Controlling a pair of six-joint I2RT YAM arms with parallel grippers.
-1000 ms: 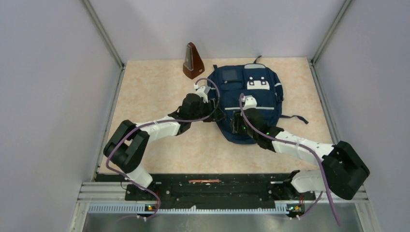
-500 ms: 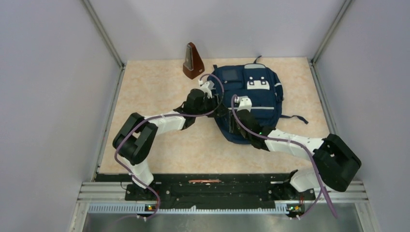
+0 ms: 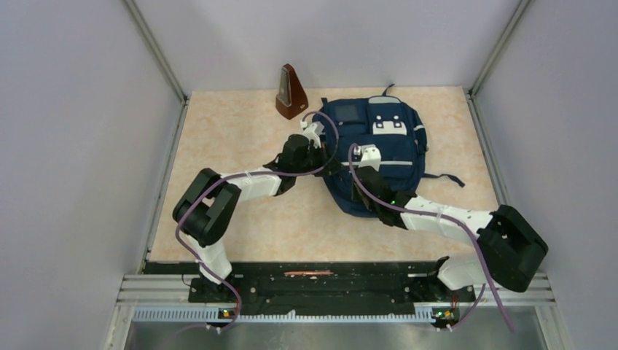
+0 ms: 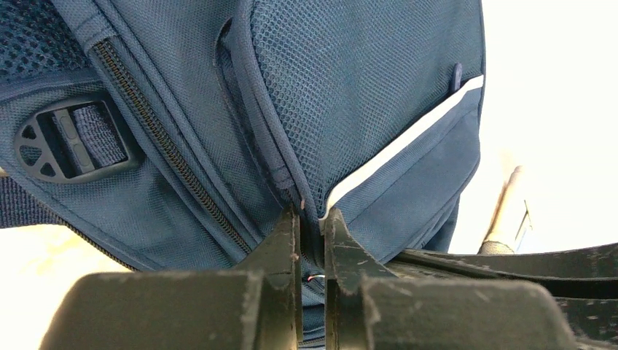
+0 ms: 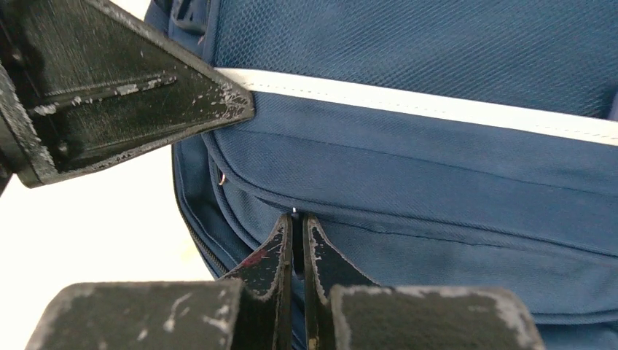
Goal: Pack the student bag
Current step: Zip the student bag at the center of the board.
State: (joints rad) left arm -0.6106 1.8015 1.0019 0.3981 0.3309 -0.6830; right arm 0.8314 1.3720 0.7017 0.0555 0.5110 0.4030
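Top external view: the bag (image 3: 379, 138) is lying flat on the table (image 3: 233, 153), toward the far side. A metronome (image 3: 291, 92) is standing just beside its far left corner. Both arms are reaching onto the near half of the bag.

In the left wrist view, the left fingers (image 4: 291, 237) are pinching a fold of blue cloth at the bag's side, near a zip (image 4: 167, 157) and a white stripe (image 4: 393, 149). In the right wrist view, the right fingers (image 5: 279, 248) are pressed almost together. They look to be nipping a zip pull on the bag's front.

The bag is looking shut, and nothing to pack is showing. So I think the robot is getting a hold on the bag to open it. Next, the arms need to be pulling gently, keeping both pinches tight so nothing is slipping out.
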